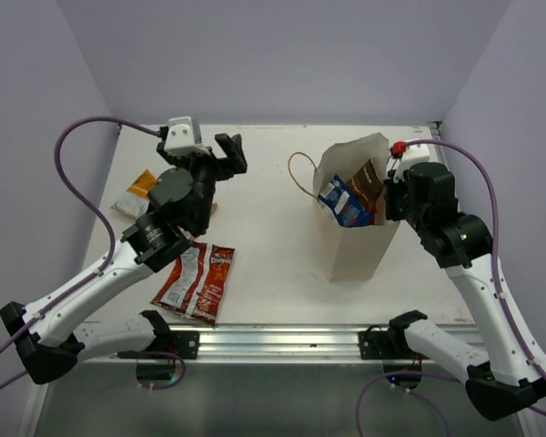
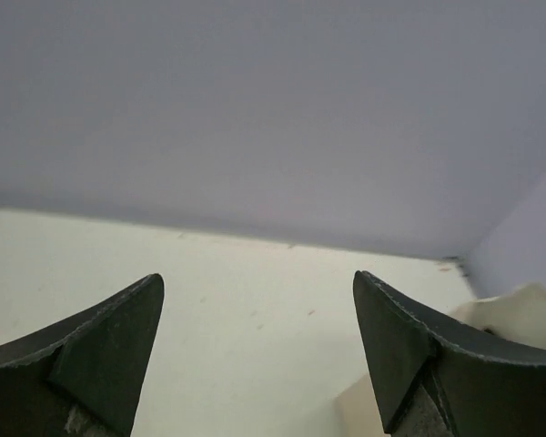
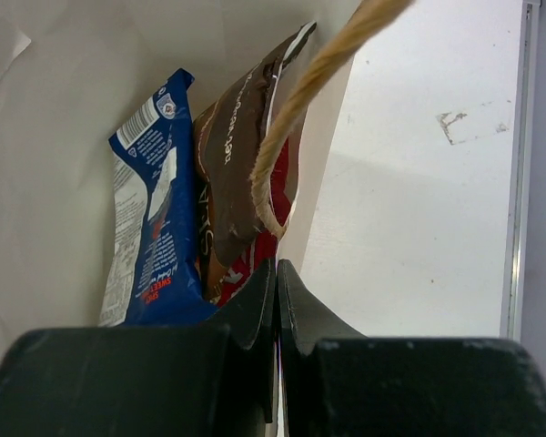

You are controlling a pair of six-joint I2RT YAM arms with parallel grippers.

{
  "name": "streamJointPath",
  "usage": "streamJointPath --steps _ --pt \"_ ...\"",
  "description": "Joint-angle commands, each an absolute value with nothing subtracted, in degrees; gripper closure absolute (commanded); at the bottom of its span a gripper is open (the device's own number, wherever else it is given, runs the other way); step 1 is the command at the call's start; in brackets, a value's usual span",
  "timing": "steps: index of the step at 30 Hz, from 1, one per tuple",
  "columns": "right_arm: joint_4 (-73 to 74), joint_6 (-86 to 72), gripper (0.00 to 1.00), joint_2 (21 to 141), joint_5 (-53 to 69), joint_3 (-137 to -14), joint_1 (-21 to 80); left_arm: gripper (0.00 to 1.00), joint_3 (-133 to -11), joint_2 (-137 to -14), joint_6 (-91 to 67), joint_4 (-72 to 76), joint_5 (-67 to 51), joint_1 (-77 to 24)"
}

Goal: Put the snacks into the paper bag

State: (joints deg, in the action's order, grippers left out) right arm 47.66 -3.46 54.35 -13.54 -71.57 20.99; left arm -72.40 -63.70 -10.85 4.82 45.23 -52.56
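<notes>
**Right claw** [image 3: 276, 305]: fingers pressed together, clamped on the bag's [image 1: 350, 241] right wall at the rim. A twine handle [image 3: 311, 86] loops just above the fingers.

**Bag:** upright on the right half of the tabletop [image 1: 273, 228], mouth open. Contents:
- blue packet [image 3: 150, 209], on end at the front left of the mouth
- brown packet [image 3: 237, 155], on end, touching the blue one and nearer the claw

A patch of red shows below the brown packet. Which packet it belongs to cannot be told.

**Left claw** [image 2: 255, 287]: fingers wide apart with nothing between them, raised over the far left of the tabletop and well apart from the bag.

**Loose on the tabletop, left half:**
- orange packet [image 1: 142, 185], far left, partly hidden by the left arm
- red-orange and white packet [image 1: 178, 276], near the front edge
</notes>
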Motion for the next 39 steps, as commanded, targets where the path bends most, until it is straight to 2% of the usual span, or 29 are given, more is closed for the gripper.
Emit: streamJointPath --steps 1,2,5,6,7,10,20,28,32,36,39 --pt "46.93 -3.25 0.98 53.96 -12.48 -73.48 21.27 0.12 -59.0 -64.25 -27.66 -7.71 46.24 -42.39" --pt "46.85 -3.25 0.98 53.96 -12.05 -73.3 21.27 0.11 -54.8 -64.42 -30.38 -10.43 45.53 -38.45" --pt "46.49 -3.16 0.98 53.79 -11.25 -73.13 21.27 0.11 -50.37 -67.31 -33.03 -12.63 44.56 -34.91" --pt "46.41 -3.16 0.98 53.79 -11.25 -73.13 21.27 0.0 -50.45 -70.2 -34.35 -14.57 44.39 -34.54" --pt "46.41 -3.25 0.98 53.53 -11.25 -72.78 21.27 0.0 -51.23 -72.05 -36.71 -22.25 44.04 -34.19" --pt "46.14 -3.25 0.98 52.91 -11.42 -72.07 21.27 0.0 -52.39 -76.73 -44.72 -30.04 43.16 -32.26" --pt "45.53 -3.16 0.98 51.24 -10.28 -71.28 21.27 0.0 -36.22 -63.81 -53.87 -31.12 42.36 -32.34" --pt "45.88 -3.16 0.98 50.1 -9.93 -71.28 21.36 0.0 -29.98 -70.22 -53.97 -22.61 41.04 -31.99" --pt "45.97 -3.16 0.98 49.83 -9.84 -71.19 21.36 0.0 -30.24 -70.58 -54.4 -22.59 42.62 -31.29" --pt "46.14 -3.16 0.98 49.92 -9.93 -71.19 21.36 0.0 -30.76 -73.29 -51.51 -20.74 39.3 -29.1" --pt "46.23 -3.25 0.98 49.75 -10.02 -71.28 21.36 0.08 -32.78 -77.86 -48.87 -20.3 36.92 -27.51"
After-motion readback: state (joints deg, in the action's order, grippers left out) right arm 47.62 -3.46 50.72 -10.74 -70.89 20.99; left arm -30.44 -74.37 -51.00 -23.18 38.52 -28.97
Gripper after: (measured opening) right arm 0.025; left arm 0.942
